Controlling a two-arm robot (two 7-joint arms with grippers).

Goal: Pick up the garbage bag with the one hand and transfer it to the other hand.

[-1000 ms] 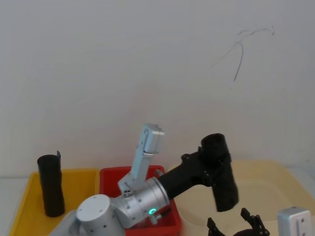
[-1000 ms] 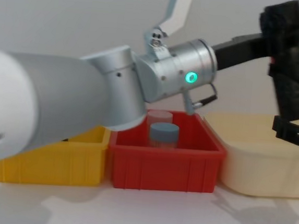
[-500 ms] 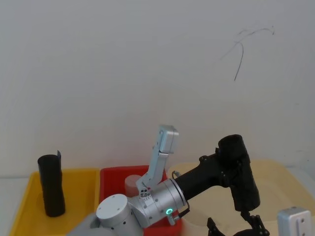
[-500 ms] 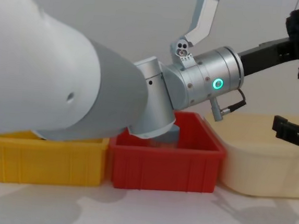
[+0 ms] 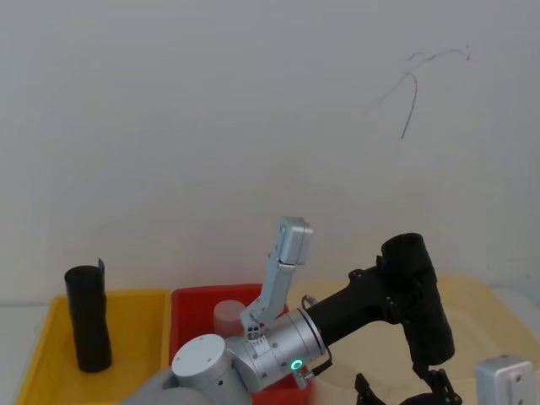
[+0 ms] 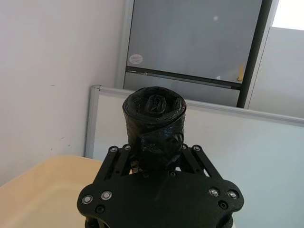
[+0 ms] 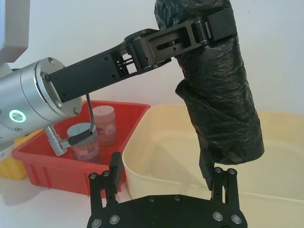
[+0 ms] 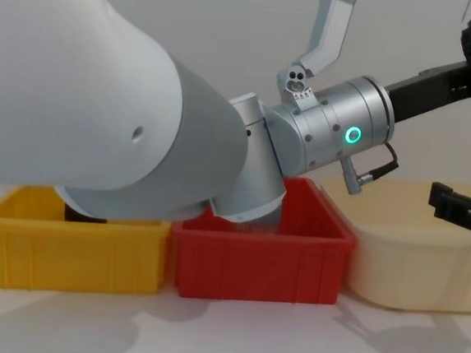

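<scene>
Against a bare white wall, the left gripper (image 7: 199,28) clamps the garbage bag (image 7: 223,109) near its top, above the cream tub (image 7: 142,166) on a white table (image 8: 230,333). Below it, the right gripper (image 7: 160,168) spreads its fingers wide, with open air around.

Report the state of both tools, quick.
Left tool: shut on the garbage bag.
Right tool: open, holding nothing, just below the bag's lower end.
</scene>
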